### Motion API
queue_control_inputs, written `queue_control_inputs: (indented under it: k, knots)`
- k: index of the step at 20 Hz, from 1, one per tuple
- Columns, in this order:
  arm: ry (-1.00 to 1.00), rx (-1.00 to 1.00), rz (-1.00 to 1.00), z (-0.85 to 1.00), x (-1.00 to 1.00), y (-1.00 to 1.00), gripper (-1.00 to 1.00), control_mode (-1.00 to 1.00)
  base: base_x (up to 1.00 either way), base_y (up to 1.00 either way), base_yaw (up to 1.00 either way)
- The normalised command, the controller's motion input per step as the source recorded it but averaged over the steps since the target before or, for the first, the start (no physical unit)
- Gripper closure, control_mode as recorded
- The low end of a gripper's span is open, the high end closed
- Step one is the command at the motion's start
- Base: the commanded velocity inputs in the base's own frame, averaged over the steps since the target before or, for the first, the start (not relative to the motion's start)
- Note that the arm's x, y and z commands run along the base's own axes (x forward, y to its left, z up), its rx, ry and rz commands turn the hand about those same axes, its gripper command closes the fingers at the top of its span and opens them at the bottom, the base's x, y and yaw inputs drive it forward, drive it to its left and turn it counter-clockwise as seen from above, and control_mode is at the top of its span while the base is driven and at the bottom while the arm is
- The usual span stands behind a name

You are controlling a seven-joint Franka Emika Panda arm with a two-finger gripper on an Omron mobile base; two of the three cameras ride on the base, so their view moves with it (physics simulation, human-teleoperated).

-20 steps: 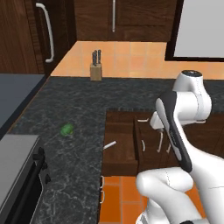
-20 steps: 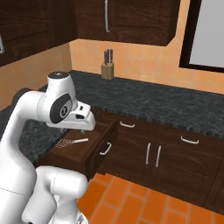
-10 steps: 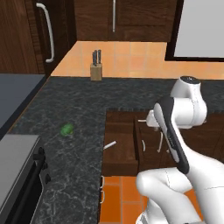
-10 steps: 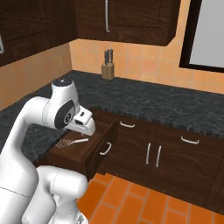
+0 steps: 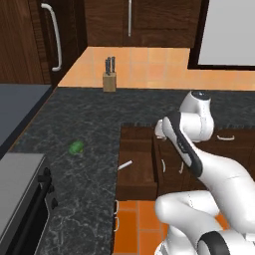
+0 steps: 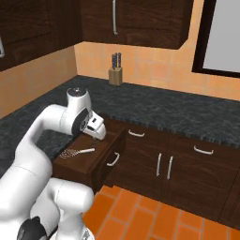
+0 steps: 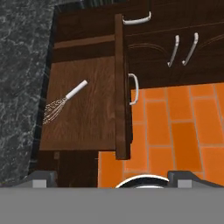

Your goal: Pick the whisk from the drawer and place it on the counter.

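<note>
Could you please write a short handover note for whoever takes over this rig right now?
Gripper: open, empty, hovering above the pulled-out wide dark brown wooden drawer.
Whisk: the small silvery wire whisk with a white handle lies flat on the drawer floor, untouched.
Counter: the dark speckled stone countertop runs beside the drawer; a small green round object sits on it.
Done: drawer open.
Left: descend, grasp the whisk, lift it out, set it on the counter.

Base views flank drawer (image 6: 89, 157) (hand view overhead).
</note>
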Motion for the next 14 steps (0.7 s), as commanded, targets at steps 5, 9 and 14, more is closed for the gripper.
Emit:
queue_control_inputs:
  k: [5,9,14]
  knots:
    - [-0.01,-0.10,0.10,-0.23,0.46,0.14,-1.00,-1.00,0.00,0.00,0.00]
    - [0.01,-0.04,0.22,-1.00,0.81,-0.04,-1.00,-1.00,0.00,0.00,0.00]
    - [0.01,-0.09,0.07,-0.69,0.55,-0.29,-1.00,-1.00,0.00,0.00,0.00]
